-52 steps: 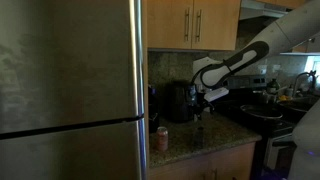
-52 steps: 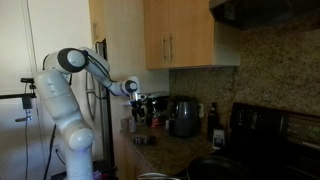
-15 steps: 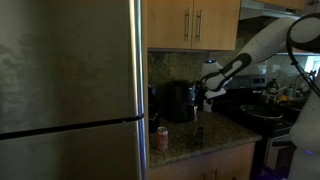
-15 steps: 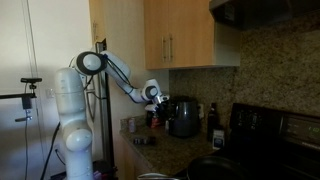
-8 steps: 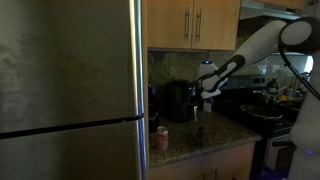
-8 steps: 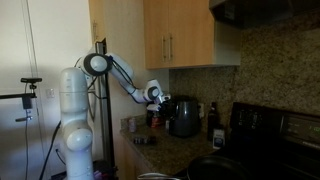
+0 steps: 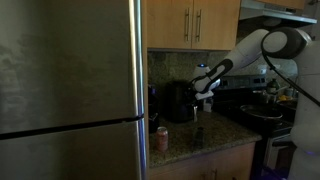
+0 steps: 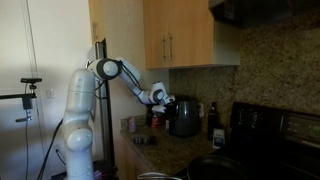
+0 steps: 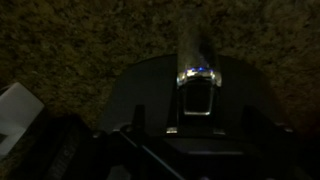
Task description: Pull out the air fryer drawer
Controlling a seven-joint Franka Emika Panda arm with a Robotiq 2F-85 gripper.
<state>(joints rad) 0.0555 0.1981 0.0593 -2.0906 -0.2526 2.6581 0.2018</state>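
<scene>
Reaching further than it did a few seconds earlier, the white arm has stretched out across the counter and carried the gripper point(image 7: 201, 90) closer to the air fryer point(image 7: 180, 102), which it now stands just beside at about the height of the upper body; whether it touches is not clear in both exterior views. The air fryer sits well back on the speckled granite counter point(image 7: 215, 142), against the backsplash and under the wooden wall cabinets point(image 7: 195, 22), between the tall brushed-steel fridge point(image 7: 70, 90) and the stove side, so the arm probably has to come in low and level to clear the cabinets. From the other side the gripper point(image 8: 160, 100) faces the air fryer point(image 8: 184, 118), a squat black box with rounded edges and a glossy shell. In the wrist view the air fryer point(image 9: 150, 95) fills the middle as a dark dome against rough mottled stone point(image 9: 70, 40), with a glossy part point(image 9: 196, 72) carrying a small blue glint at its centre, perhaps the drawer's handle. The jaws stand wide open. A small orange-red can point(image 7: 162, 138) stands near the counter's front edge, apart from the approach.
</scene>
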